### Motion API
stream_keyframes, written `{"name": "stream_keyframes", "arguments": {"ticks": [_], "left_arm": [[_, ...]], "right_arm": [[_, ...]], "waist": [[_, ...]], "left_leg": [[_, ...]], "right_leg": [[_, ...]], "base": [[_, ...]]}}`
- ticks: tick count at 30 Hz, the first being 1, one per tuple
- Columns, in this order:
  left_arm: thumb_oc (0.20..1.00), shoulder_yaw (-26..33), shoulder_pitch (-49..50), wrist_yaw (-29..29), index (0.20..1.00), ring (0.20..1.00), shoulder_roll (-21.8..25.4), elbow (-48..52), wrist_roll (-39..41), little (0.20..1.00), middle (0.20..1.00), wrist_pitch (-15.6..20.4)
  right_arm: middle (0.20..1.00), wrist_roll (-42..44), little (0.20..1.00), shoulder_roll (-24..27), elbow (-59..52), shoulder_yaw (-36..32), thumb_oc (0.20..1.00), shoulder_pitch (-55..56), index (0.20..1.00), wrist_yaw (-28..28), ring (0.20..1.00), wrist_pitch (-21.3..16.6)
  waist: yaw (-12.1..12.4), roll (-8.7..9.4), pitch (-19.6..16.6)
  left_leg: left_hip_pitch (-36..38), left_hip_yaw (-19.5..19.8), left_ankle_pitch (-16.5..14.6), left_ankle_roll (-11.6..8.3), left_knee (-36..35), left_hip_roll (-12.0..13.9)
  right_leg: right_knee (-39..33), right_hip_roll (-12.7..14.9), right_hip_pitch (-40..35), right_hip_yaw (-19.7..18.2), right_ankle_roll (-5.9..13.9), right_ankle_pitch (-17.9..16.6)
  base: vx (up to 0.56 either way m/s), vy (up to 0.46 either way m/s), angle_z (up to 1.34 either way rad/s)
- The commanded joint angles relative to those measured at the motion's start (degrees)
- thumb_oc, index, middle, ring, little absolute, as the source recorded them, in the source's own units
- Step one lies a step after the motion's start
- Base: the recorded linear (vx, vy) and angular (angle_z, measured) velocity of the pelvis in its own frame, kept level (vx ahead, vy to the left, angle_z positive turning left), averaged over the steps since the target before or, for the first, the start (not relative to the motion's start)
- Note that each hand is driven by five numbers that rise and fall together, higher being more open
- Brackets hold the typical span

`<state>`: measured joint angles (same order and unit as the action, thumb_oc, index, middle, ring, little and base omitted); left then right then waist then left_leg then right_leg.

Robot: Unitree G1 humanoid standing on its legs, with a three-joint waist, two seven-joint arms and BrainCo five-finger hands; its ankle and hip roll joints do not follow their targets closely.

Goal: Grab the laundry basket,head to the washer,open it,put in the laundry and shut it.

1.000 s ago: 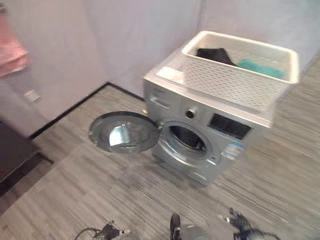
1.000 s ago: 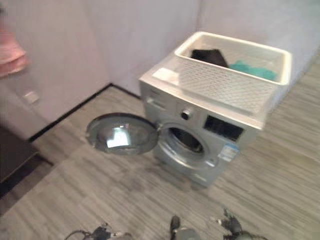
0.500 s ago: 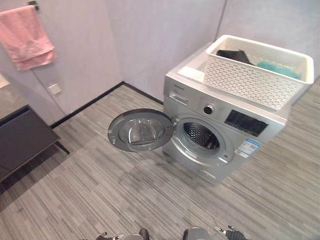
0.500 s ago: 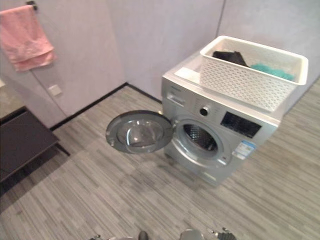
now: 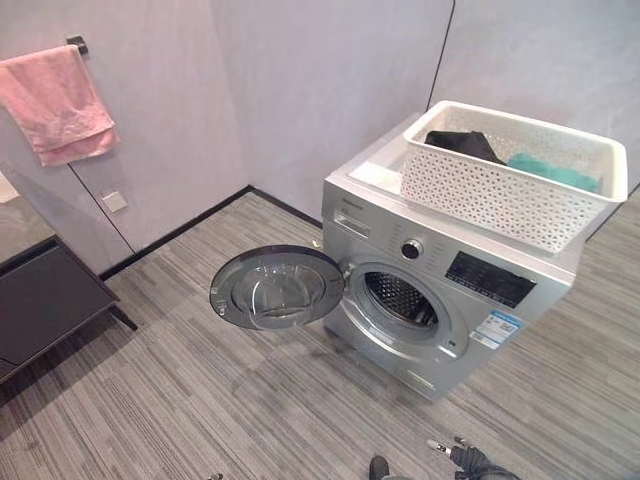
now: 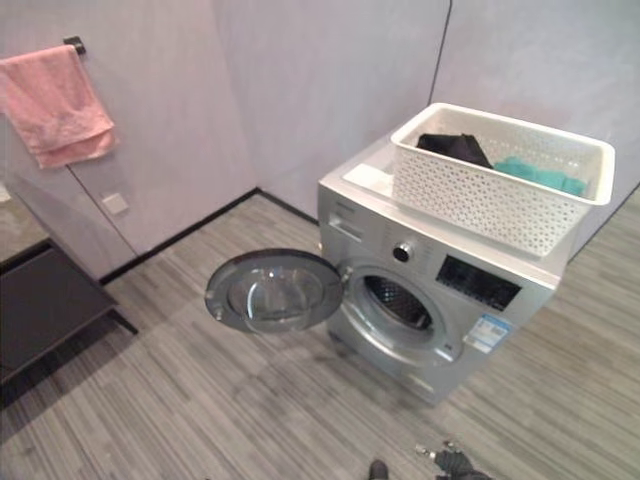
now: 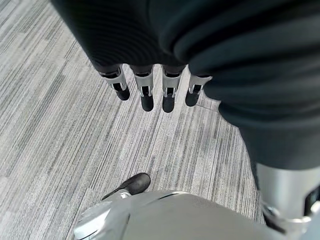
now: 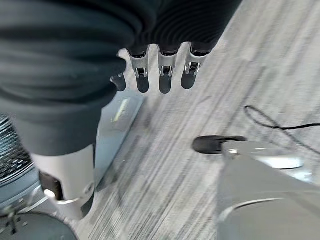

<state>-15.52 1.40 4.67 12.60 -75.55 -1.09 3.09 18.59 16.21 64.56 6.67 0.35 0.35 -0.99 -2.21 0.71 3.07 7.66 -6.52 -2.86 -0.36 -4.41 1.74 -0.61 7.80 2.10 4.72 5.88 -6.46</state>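
Perforated white plastic basket [image 5: 510, 190], glossy silver metal washer [image 5: 430, 300], pink cloth towel [image 5: 58, 103]

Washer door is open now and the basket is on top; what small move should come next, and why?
Probably raise one hand, perhaps the right hand, to the laundry basket and take the black garment. The washer door already stands open, both hands hang empty, and the clothes remain in the basket.

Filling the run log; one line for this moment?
washer door: open | laundry basket: on washer | left hand: open | right hand: open
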Motion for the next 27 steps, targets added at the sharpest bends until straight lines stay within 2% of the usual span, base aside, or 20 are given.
{"name": "stream_keyframes", "arguments": {"ticks": [1,3,4,6,8,9,10,11,13,14,15,16,19,21,22,23,24,27], "left_arm": [[1.0,1.8,-0.5,-0.3,1.0,1.0,1.4,-1.8,-0.5,1.0,1.0,0.0],[1.0,1.9,-0.3,-0.3,1.0,1.0,1.3,-1.9,-0.3,1.0,1.0,-0.1],[1.0,1.8,-0.4,-0.3,1.0,1.0,1.3,-1.9,-0.3,1.0,1.0,0.0],[1.0,2.0,-0.6,-0.3,1.0,1.0,1.3,-2.1,0.0,1.0,1.0,0.1],[1.0,2.1,-0.5,-0.3,1.0,1.0,0.9,-2.3,0.7,1.0,1.0,0.3],[1.0,2.1,-0.6,-0.1,1.0,1.0,0.9,-2.5,0.9,1.0,1.0,0.4],[1.0,2.1,-0.6,-0.1,1.0,1.0,0.9,-2.5,0.9,1.0,1.0,0.4],[1.0,1.6,-0.8,-0.1,1.0,1.0,1.1,-2.4,0.5,1.0,1.0,0.6],[1.0,1.5,-0.8,0.0,1.0,1.0,1.0,-2.5,0.7,1.0,1.0,0.6],[1.0,1.3,-0.8,0.1,1.0,1.0,0.8,-2.9,1.0,1.0,1.0,0.5],[1.0,1.3,-0.8,0.1,1.0,1.0,0.8,-2.9,1.0,1.0,1.0,0.5],[1.0,1.1,-1.0,-0.1,1.0,1.0,0.8,-2.3,1.8,1.0,1.0,0.4],[1.0,0.4,-1.9,0.0,1.0,1.0,1.0,-0.3,2.9,1.0,1.0,0.4],[1.0,-0.5,-2.9,0.4,1.0,1.0,1.3,1.1,2.9,1.0,1.0,0.4],[1.0,-0.5,-2.9,0.4,1.0,1.0,1.4,1.1,2.9,1.0,1.0,0.4],[1.0,-1.2,-3.5,1.1,1.0,1.0,1.4,2.4,2.8,1.0,1.0,0.5],[1.0,-1.4,-3.9,1.4,1.0,1.0,1.3,2.8,2.9,1.0,1.0,0.6],[1.0,-2.1,-4.7,1.7,1.0,1.0,1.2,3.8,3.2,1.0,1.0,1.3]], "right_arm": [[1.0,-0.3,1.0,0.8,-1.0,1.5,1.0,-1.4,1.0,0.6,1.0,-0.5],[1.0,-0.3,1.0,0.7,-1.0,1.7,1.0,-1.6,1.0,0.7,1.0,-0.3],[1.0,-0.1,1.0,0.9,-0.6,1.5,1.0,-2.0,1.0,0.6,1.0,-0.2],[1.0,0.2,1.0,1.3,0.4,0.9,1.0,-2.5,1.0,0.6,1.0,-0.2],[1.0,-0.1,1.0,1.7,2.7,0.3,1.0,-3.3,1.0,0.5,1.0,0.2],[1.0,-0.3,1.0,1.8,3.5,0.2,1.0,-3.1,1.0,0.7,1.0,0.2],[1.0,-0.3,1.0,1.8,3.5,0.2,1.0,-3.1,1.0,0.7,1.0,0.2],[1.0,-0.5,1.0,1.6,4.1,0.1,1.0,-1.8,1.0,1.0,1.0,0.4],[1.0,-0.7,1.0,1.6,4.4,0.3,1.0,-1.5,1.0,1.2,1.0,0.4],[1.0,-1.1,1.0,1.3,5.0,1.3,1.0,-0.9,1.0,1.7,1.0,0.3],[1.0,-1.1,1.0,1.4,5.0,1.3,1.0,-0.9,1.0,1.7,1.0,0.3],[1.0,-0.7,1.0,1.0,4.7,1.6,1.0,-0.2,1.0,1.7,1.0,0.1],[1.0,0.0,1.0,1.0,4.0,2.7,1.0,-0.5,1.0,1.2,1.0,-0.5],[1.0,0.5,1.0,1.5,3.1,3.3,1.0,-0.8,1.0,0.6,1.0,-1.0],[1.0,0.5,1.0,1.5,3.1,3.3,1.0,-0.8,1.0,0.6,1.0,-1.0],[1.0,1.2,1.0,1.8,2.1,3.3,1.0,-0.8,1.0,-0.2,1.0,-1.4],[1.0,1.0,1.0,2.1,2.0,3.2,1.0,-0.6,1.0,-0.4,1.0,-1.5],[1.0,2.2,1.0,2.9,1.3,1.8,1.0,-1.0,1.0,-1.2,1.0,-1.8]], "waist": [[-0.4,0.07,2.4],[-0.5,0.08,2.8],[-0.6,0.0,2.8],[-0.8,0.23,3.0],[-1.4,0.43,3.5],[-1.7,0.87,3.5],[-1.7,0.79,3.6],[-2.0,2.05,2.7],[-2.0,2.32,2.3],[-2.2,2.32,1.2],[-2.3,2.24,1.1],[-2.5,1.94,0.6],[-2.3,2.16,0.7],[-1.8,3.07,2.0],[-1.9,3.06,2.0],[-1.8,3.57,3.1],[-1.9,3.69,3.3],[-1.7,2.86,3.8]], "left_leg": [[-4.2,4.8,-3.3,4.88,5.8,-4.5],[-3.7,5.1,-3.7,4.85,5.9,-4.6],[-3.5,5.8,-4.0,4.51,5.7,-4.7],[-3.2,6.8,-4.5,3.75,5.4,-4.8],[-0.9,8.8,-6.3,2.46,5.4,-4.1],[0.0,9.8,-6.7,2.06,5.3,-3.8],[0.1,9.8,-6.8,2.04,5.3,-3.7],[1.4,11.9,-7.2,1.02,4.2,-2.9],[2.0,12.8,-7.1,0.54,3.7,-1.8],[2.0,14.1,-6.1,-1.06,3.0,1.5],[2.0,14.2,-6.1,-1.1,2.9,1.6],[0.5,15.6,-5.2,-2.59,3.4,4.0],[-3.6,16.3,-4.3,-3.94,8.2,5.9],[-7.7,16.4,-2.0,-4.01,15.7,5.3],[-7.8,16.5,-2.1,-4.0,16.0,5.3],[-9.7,13.9,-0.9,-3.71,16.6,6.0],[-10.0,12.0,-1.2,-3.76,14.4,6.7],[-13.6,9.4,2.3,-4.5,9.0,7.5]], "right_leg": [[18.4,1.4,7.0,-4.5,3.34,3.5],[18.7,1.3,7.5,-5.3,3.3,3.8],[14.8,1.4,7.6,-6.0,2.86,4.3],[7.1,2.5,8.9,-7.0,3.14,2.3],[-0.3,3.6,10.9,-6.9,4.24,-0.3],[0.0,2.8,11.0,-8.7,4.42,-0.5],[0.1,2.8,10.8,-8.6,4.4,-0.5],[1.1,1.7,9.4,-11.2,3.92,0.0],[2.1,1.1,9.2,-10.9,3.69,-0.2],[3.3,-1.1,9.1,-9.2,2.63,1.3],[3.4,-1.1,9.1,-9.1,2.58,1.3],[4.7,-3.2,8.8,-7.6,1.28,4.0],[4.6,-5.4,7.3,-5.5,-0.45,6.6],[3.8,-5.5,5.4,-4.5,-1.7,7.1],[3.7,-5.5,5.4,-4.4,-1.68,7.1],[2.6,-5.0,3.4,-3.3,-2.22,7.9],[2.1,-4.3,2.5,-2.7,-2.06,8.2],[2.0,-2.9,1.5,-1.7,-1.46,8.3]], "base": [[-0.02,0.016,-0.08],[0.07,-0.039,-0.16],[0.18,-0.121,-0.12],[0.2,-0.177,0.06],[0.33,-0.263,0.41],[0.27,-0.21,0.44],[0.29,-0.268,0.49],[0.27,-0.281,0.71],[0.26,-0.323,0.96],[0.17,-0.266,1.02],[0.26,-0.473,0.93],[0.14,-0.313,0.62],[0.12,-0.31,0.4],[0.03,-0.155,0.48],[0.0,-0.089,0.37],[0.01,-0.02,0.29],[0.02,0.013,0.45],[0.01,0.105,0.6]]}}
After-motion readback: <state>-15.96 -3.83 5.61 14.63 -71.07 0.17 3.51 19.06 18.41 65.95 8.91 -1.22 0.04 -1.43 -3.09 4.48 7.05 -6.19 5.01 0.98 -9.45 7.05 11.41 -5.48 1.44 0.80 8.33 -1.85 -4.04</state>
